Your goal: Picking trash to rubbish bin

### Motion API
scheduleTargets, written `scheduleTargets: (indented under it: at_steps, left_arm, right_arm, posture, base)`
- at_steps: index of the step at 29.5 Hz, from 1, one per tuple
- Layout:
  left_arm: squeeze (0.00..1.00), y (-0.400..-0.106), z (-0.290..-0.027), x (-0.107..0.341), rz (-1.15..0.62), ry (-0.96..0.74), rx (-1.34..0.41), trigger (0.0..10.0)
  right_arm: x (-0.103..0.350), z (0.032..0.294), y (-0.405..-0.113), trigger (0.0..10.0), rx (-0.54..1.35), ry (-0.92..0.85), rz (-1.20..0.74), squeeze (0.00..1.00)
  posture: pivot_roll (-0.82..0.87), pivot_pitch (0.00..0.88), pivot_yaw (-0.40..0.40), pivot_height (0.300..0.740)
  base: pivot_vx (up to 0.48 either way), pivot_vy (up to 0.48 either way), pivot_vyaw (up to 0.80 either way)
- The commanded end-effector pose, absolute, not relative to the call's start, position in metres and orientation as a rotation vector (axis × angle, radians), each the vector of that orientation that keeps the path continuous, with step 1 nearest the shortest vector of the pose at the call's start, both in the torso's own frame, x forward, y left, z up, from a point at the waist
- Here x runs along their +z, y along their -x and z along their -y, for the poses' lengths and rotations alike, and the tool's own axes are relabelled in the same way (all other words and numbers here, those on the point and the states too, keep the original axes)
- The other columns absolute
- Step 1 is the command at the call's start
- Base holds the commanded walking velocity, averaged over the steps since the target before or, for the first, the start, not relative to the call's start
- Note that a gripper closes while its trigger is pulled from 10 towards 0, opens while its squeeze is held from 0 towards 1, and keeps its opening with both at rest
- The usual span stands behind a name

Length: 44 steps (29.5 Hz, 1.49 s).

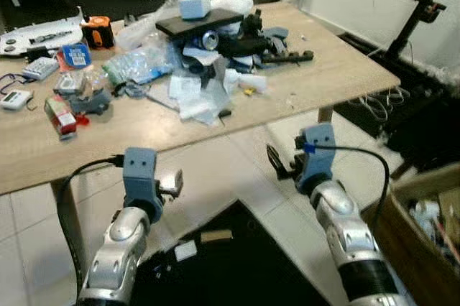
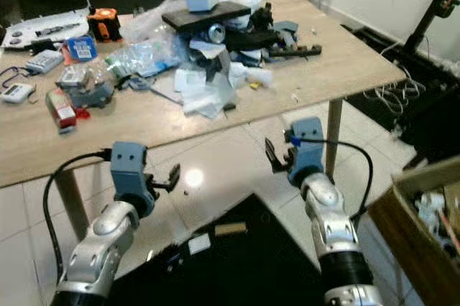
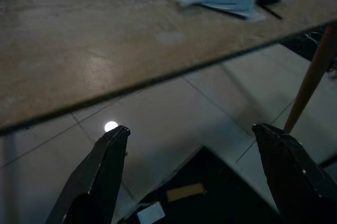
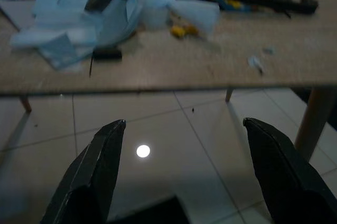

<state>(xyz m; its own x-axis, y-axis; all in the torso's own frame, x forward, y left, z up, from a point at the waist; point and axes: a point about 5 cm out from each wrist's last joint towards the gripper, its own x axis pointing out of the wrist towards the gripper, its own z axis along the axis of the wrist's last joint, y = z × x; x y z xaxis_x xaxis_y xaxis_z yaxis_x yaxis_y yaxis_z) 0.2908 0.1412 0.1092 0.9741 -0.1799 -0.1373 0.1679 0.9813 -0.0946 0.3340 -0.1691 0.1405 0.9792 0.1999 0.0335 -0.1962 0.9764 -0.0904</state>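
Note:
A heap of trash (image 1: 201, 62) lies on the wooden table (image 1: 345, 69): clear plastic bags, white wrappers (image 1: 194, 98), a can (image 1: 210, 39), and a black board (image 1: 200, 22) with a small white box (image 1: 195, 6) on top. A brown cardboard bin (image 1: 410, 227) with rubbish inside stands on the floor at the right. Both grippers hang in front of the table, a little above the level of its front edge. My left gripper (image 1: 171, 182) is open with bare floor tile between its fingers (image 3: 105, 166). My right gripper (image 1: 279, 164) is open too, pointing at the table edge and the wrappers (image 4: 68, 40) beyond it.
At the table's left end lie a red packet (image 1: 61, 116), an orange tape measure (image 1: 97, 31) and small gadgets. A black mat (image 1: 244, 270) on the floor holds a cardboard scrap (image 1: 215, 235) and a white scrap (image 1: 185, 250). A black stand (image 1: 424, 11) and cables are at the right.

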Motion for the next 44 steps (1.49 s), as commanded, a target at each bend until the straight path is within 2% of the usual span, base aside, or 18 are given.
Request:
scheduleTargets:
  at_steps: [1,28,44]
  left_arm:
    - [0.00,-0.290,-0.144,0.107,-0.164,0.098,-0.163,10.0]
    - [0.00,-0.289,-0.145,0.107,-0.173,0.103,-0.153,10.0]
    - [0.00,-0.287,-0.144,0.106,-0.167,0.054,-0.155,10.0]
  right_arm:
    - [0.140,0.162,-0.333,10.0,0.230,0.084,0.033,0.00]
    - [0.149,0.157,-0.334,10.0,0.266,0.089,0.037,0.00]
    - [0.155,0.159,-0.345,10.0,0.285,0.084,-0.001,0.00]
  posture:
    - [0.18,0.065,-0.034,0.740]
    - [0.18,0.077,-0.039,0.740]
    - [0.17,0.085,-0.041,0.740]
  base:
    - [0.311,0.000,0.00]
    - [0.300,0.000,0.00]
    - [0.000,0.000,0.00]
